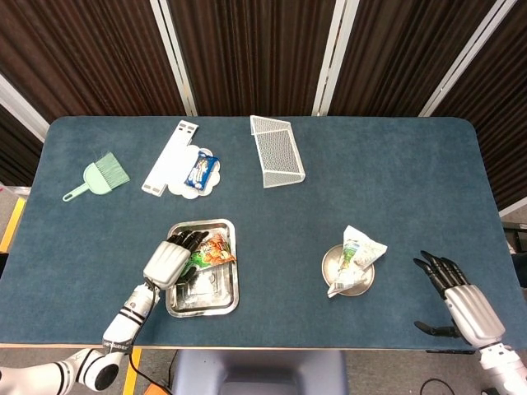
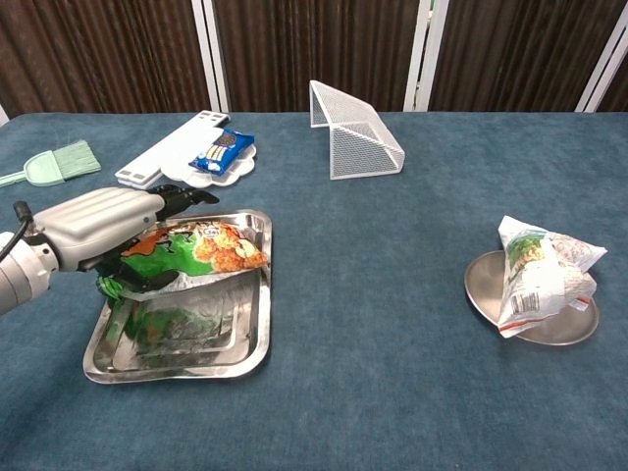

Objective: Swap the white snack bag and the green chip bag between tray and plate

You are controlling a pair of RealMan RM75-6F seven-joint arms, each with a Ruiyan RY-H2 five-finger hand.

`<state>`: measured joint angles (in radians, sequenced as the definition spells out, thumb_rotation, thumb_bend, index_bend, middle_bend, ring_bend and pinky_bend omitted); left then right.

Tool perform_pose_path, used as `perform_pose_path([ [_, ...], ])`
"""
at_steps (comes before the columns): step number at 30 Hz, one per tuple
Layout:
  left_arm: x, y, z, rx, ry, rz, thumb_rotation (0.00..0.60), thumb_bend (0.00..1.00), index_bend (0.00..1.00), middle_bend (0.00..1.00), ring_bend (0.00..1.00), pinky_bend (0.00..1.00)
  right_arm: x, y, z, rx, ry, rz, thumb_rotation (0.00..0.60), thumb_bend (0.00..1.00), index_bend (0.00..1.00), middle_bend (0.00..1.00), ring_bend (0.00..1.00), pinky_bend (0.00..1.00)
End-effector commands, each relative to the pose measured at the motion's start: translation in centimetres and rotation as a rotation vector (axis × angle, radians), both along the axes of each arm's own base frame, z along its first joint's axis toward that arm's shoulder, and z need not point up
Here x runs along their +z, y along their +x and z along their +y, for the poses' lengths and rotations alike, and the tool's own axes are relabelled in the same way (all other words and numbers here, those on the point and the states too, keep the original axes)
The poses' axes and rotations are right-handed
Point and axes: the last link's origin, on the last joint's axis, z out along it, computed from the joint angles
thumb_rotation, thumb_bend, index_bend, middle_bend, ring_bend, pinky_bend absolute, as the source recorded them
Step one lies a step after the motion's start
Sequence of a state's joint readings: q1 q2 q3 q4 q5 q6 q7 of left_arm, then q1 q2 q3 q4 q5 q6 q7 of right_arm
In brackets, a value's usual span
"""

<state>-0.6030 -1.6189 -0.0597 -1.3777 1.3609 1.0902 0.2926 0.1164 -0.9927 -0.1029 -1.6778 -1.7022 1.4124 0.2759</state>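
The green and orange chip bag (image 1: pixel 212 250) (image 2: pixel 197 250) lies in the steel tray (image 1: pixel 217 298) (image 2: pixel 197 346). My left hand (image 1: pixel 168 262) (image 2: pixel 104 224) grips the bag's left end from above, with its fingers stretched along the bag. The white snack bag (image 1: pixel 359 253) (image 2: pixel 536 269) lies across the small round metal plate (image 1: pixel 332 262) (image 2: pixel 570 330) at the right. My right hand (image 1: pixel 458 296) hovers open with spread fingers near the table's front right corner, well apart from the plate; the chest view does not show it.
A white wire basket (image 1: pixel 278 151) (image 2: pixel 357 138) lies on its side at the back middle. At the back left are a white scalloped dish with a blue packet (image 1: pixel 200 171) (image 2: pixel 221 152), a flat white strip (image 1: pixel 170 156) and a green hand brush (image 1: pixel 100 176) (image 2: pixel 54 162).
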Motion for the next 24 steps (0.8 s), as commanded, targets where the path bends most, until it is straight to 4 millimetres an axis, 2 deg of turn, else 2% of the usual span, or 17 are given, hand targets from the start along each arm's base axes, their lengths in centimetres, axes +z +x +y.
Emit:
perform_pose_path([
  [1, 1.3, 0.9, -1.0, -0.012, -0.046, -0.055, 0.6, 0.38, 0.0, 0.0, 0.0, 0.14, -0.1, 0.0, -0.2, -0.004, 0.006, 0.006, 0.6, 0.15, 0.0, 0.0, 0.0, 0.0],
  [5, 2.7, 1.5, -2.9, -0.026, -0.093, -0.091, 0.6, 0.37, 0.0, 0.0, 0.0, 0.12, -0.2, 0.0, -0.1, 0.001, 0.008, 0.007, 0.6, 0.15, 0.0, 0.0, 0.0, 0.0],
  [8, 4.6, 0.9, -4.7, -0.023, -0.097, -0.087, 0.6, 0.37, 0.0, 0.0, 0.0, 0.11, 0.0, 0.1, 0.0, 0.004, -0.002, 0.01, 0.6, 0.15, 0.0, 0.0, 0.0, 0.0],
  [10, 7.0, -0.4, -6.9, -0.019, -0.047, -0.044, 0.6, 0.36, 0.0, 0.0, 0.0, 0.1, 0.1, 0.0, 0.0, 0.004, -0.023, 0.026, 0.6, 0.15, 0.0, 0.0, 0.0, 0.0],
  [14, 12.3, -3.6, -12.8, 0.0, 0.171, -0.029, 0.6, 0.36, 0.0, 0.0, 0.0, 0.08, -0.3, 0.1, 0.2, 0.01, -0.062, 0.087, 0.6, 0.15, 0.0, 0.0, 0.0, 0.0],
  [18, 15.1, -8.4, -16.9, 0.096, 0.325, -0.079, 0.6, 0.37, 0.0, 0.0, 0.0, 0.04, -1.3, 0.6, 0.6, 0.03, -0.097, 0.15, 0.6, 0.15, 0.0, 0.0, 0.0, 0.0],
  [20, 15.8, -10.0, -17.2, 0.14, 0.369, -0.077, 0.6, 0.37, 0.0, 0.0, 0.0, 0.02, -1.8, 0.8, 0.8, 0.031, -0.102, 0.166, 0.6, 0.15, 0.0, 0.0, 0.0, 0.0],
  [24, 17.3, -10.6, -16.7, 0.137, 0.394, -0.107, 0.6, 0.39, 0.0, 0.0, 0.0, 0.01, -2.8, 0.9, 1.1, 0.009, -0.107, 0.186, 0.6, 0.15, 0.0, 0.0, 0.0, 0.0],
])
